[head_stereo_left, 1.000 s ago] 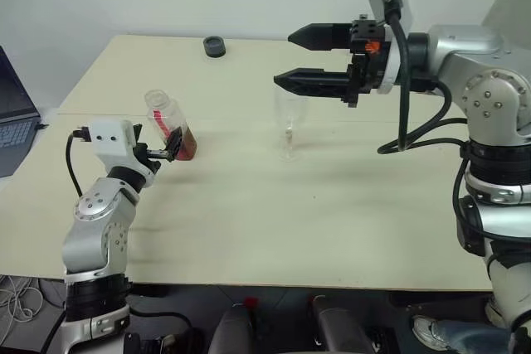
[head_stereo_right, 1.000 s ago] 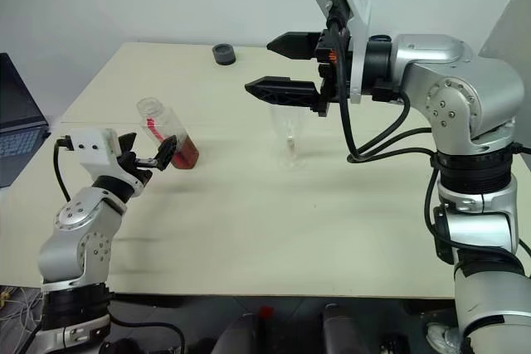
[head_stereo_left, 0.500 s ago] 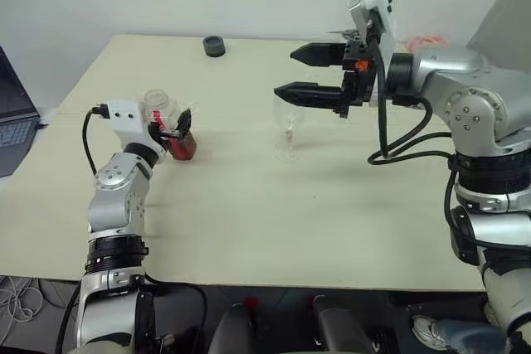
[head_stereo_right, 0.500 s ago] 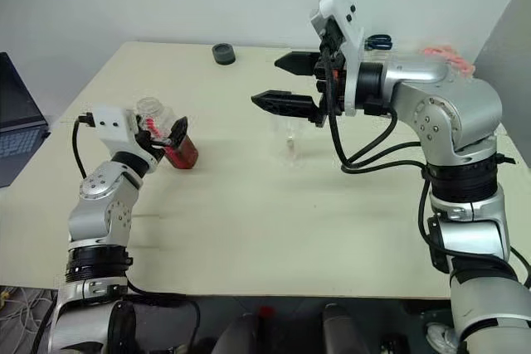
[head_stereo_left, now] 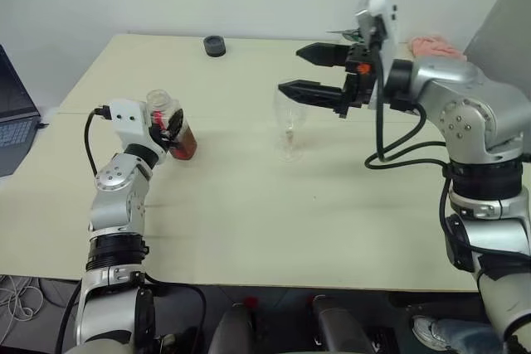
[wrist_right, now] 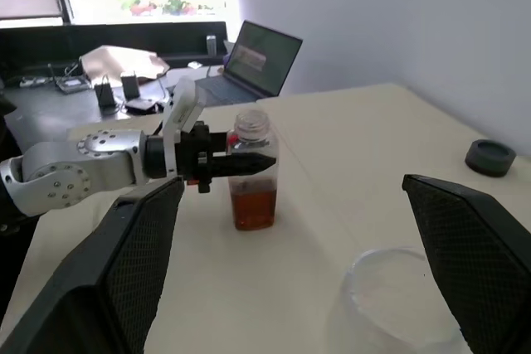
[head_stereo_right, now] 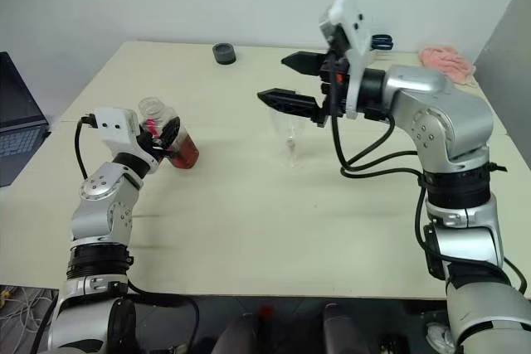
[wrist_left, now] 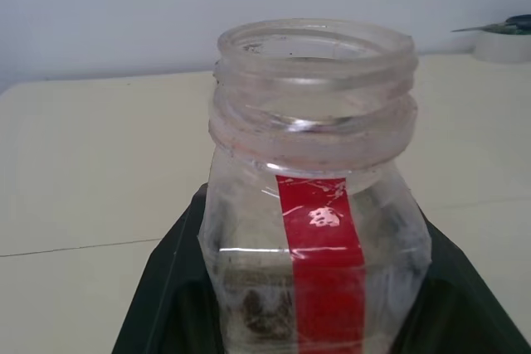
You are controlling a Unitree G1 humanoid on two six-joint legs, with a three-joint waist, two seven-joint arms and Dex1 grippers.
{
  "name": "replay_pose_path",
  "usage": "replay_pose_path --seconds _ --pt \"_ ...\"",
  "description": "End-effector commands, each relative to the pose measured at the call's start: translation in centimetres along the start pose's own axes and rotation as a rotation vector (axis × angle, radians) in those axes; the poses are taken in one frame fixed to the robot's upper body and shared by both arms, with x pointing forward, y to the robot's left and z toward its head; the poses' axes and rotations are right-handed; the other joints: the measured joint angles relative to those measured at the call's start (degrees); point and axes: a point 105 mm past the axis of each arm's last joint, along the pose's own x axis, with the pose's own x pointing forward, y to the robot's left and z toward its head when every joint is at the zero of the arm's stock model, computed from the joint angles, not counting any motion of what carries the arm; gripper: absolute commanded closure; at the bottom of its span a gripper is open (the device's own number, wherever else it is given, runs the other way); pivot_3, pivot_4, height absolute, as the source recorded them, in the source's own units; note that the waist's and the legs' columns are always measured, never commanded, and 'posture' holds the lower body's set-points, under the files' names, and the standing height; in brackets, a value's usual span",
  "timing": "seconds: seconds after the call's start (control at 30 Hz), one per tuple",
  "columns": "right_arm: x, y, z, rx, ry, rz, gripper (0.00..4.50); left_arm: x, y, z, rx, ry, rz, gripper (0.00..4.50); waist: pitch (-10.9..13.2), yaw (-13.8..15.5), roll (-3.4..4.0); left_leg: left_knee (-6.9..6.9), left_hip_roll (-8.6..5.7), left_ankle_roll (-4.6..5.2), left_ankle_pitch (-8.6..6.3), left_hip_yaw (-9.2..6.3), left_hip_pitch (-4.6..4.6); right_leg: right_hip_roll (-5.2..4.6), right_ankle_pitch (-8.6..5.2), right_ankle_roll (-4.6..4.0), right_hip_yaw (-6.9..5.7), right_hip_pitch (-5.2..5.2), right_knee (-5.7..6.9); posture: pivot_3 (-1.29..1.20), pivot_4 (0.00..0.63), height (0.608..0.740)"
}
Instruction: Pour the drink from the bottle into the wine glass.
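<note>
The bottle (head_stereo_left: 168,122) stands open-topped on the table's left side, with a red label strip (wrist_left: 323,238) and the reddish-brown drink (wrist_right: 251,207) low in it. My left gripper (head_stereo_left: 172,128) is shut on the bottle's body, one black finger (wrist_left: 162,288) on each side. The wine glass (head_stereo_left: 289,128) stands upright at the table's middle, and nothing shows in it. My right gripper (head_stereo_left: 309,72) hovers level just above the glass rim (wrist_right: 397,292), open and holding nothing, pointing toward the bottle.
A small black round cap (head_stereo_left: 214,46) lies near the table's far edge. A laptop (head_stereo_left: 12,113) sits off the table's left side. A pink cloth (head_stereo_left: 431,45) lies at the far right corner. Bare tabletop (head_stereo_left: 274,213) spreads in front of the glass.
My left gripper moved forward around the bottle and shut on it. My right gripper sank a little toward the glass and drifted right, staying open.
</note>
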Motion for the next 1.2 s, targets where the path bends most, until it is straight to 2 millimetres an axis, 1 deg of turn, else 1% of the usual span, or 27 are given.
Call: replay_pose_path --seconds 0.03,0.1,0.13,0.2,0.3,0.4,0.47,0.57,0.63,0.77,0.83,0.87,0.93,1.03,1.2 --pt "-3.2 -1.0 1.7 -0.057 -0.08 -0.093 0.0 1.0 -0.6 5.3 0.074 -0.122 -0.08 2.7 0.0 0.0 -0.02 0.0 -0.01 0.0 0.0 0.0 -0.02 -0.01 0.0 0.0 0.0 -0.01 0.0 0.0 0.15 0.74" --pt "-5.4 -1.5 0.5 -0.033 -0.057 -0.163 0.0 1.7 -1.8 7.6 0.105 -0.164 -0.147 2.7 0.0 0.6 -0.06 0.05 -0.02 0.0 0.0 -0.08 -0.08 -0.01 0.0 0.0 -0.09 -0.03 -0.01 0.0 0.15 0.74" --pt "-6.5 -1.1 -0.4 -0.019 -0.042 -0.186 0.0 2.0 -2.6 8.7 0.12 -0.185 -0.184 2.7 0.0 1.1 -0.07 0.06 -0.03 -0.01 0.0 -0.14 -0.13 -0.01 0.0 0.0 -0.16 -0.03 -0.02 0.0 0.15 0.74" --pt "-7.6 0.0 -1.9 0.012 -0.016 -0.203 0.0 2.6 -4.0 10.3 0.166 -0.212 -0.248 2.7 0.0 1.5 -0.09 0.08 -0.03 -0.01 0.0 -0.23 -0.21 -0.02 0.0 0.0 -0.3 -0.01 -0.08 0.0 0.15 0.74" --pt "-8.0 1.8 -3.4 0.047 -0.003 -0.219 0.0 3.3 -6.3 11.7 0.258 -0.239 -0.338 2.7 0.1 1.4 -0.03 0.07 -0.04 -0.01 0.01 -0.24 -0.26 -0.03 -0.01 0.01 -0.3 -0.03 -0.07 0.0 0.15 0.74" --pt "-7.6 2.9 -4.8 0.065 0.014 -0.238 0.0 4.1 -8.9 12.7 0.36 -0.277 -0.421 2.7 0.1 1.1 -0.03 0.09 -0.06 -0.01 0.01 -0.22 -0.22 -0.01 -0.01 0.01 -0.26 -0.04 -0.01 0.0 0.15 0.74" --pt "-7.0 3.4 -5.3 0.072 0.013 -0.245 0.0 4.5 -10.1 12.9 0.411 -0.293 -0.461 2.7 0.1 0.8 -0.03 0.1 -0.04 -0.01 0.02 -0.15 -0.13 0.05 -0.01 0.01 -0.15 -0.03 0.02 0.0 0.15 0.74" --pt "-6.4 4.0 -6.0 0.073 0.021 -0.25 0.0 5.2 -11.0 12.5 0.451 -0.305 -0.491 2.7 0.1 0.5 -0.03 0.08 0.01 0.0 0.02 -0.03 0.01 0.15 -0.11 0.18 0.02 0.0 0.06 0.0 0.15 0.74" --pt "-6.3 4.1 -6.4 0.072 0.026 -0.263 0.0 5.5 -11.4 12.1 0.51 -0.306 -0.505 2.7 0.1 0.4 -0.03 0.07 0.02 0.0 0.02 0.0 0.05 0.18 -0.17 0.28 0.07 0.01 0.08 0.0 0.15 0.74" --pt "-6.3 4.2 -7.0 0.066 0.041 -0.29 0.0 6.2 -11.8 12.1 0.665 -0.329 -0.494 2.7 0.1 0.4 -0.04 0.08 0.0 0.01 0.02 0.06 0.02 0.16 -0.17 0.28 0.15 0.01 0.05 0.0 0.15 0.74" --pt "-6.4 4.1 -7.2 0.061 0.046 -0.303 0.0 6.5 -12.0 12.3 0.73 -0.343 -0.481 2.7 0.1 0.5 -0.06 0.08 -0.02 0.01 0.02 0.05 0.0 0.14 -0.14 0.25 0.13 0.01 0.04 0.0 0.15 0.74" --pt "-6.5 4.1 -7.2 0.058 0.045 -0.313 0.0 6.8 -11.9 12.7 0.766 -0.357 -0.456 2.7 0.1 0.6 -0.06 0.08 -0.02 0.01 0.02 0.04 -0.02 0.14 -0.08 0.14 0.11 0.0 0.04 0.0 0.15 0.74" --pt "-6.6 4.0 -7.2 0.055 0.043 -0.326 0.0 7.0 -12.0 13.1 0.817 -0.377 -0.434 2.7 0.1 0.6 -0.07 0.08 -0.03 0.01 0.02 0.05 -0.04 0.13 -0.04 0.07 0.12 0.0 0.02 0.0 0.15 0.74" --pt "-6.7 3.9 -7.3 0.056 0.042 -0.34 0.0 7.1 -12.7 13.3 0.85 -0.4 -0.442 2.7 0.1 0.6 -0.06 0.07 -0.03 0.01 0.01 0.05 -0.04 0.13 -0.04 0.07 0.12 -0.01 0.01 0.0 0.15 0.74" --pt "-6.6 3.8 -7.6 0.056 0.044 -0.354 0.0 7.1 -14.0 13.1 0.946 -0.433 -0.465 2.7 0.1 0.6 -0.07 0.08 -0.03 0.02 0.01 0.05 -0.03 0.13 -0.04 0.07 0.12 -0.01 0.04 0.0 0.15 0.74"
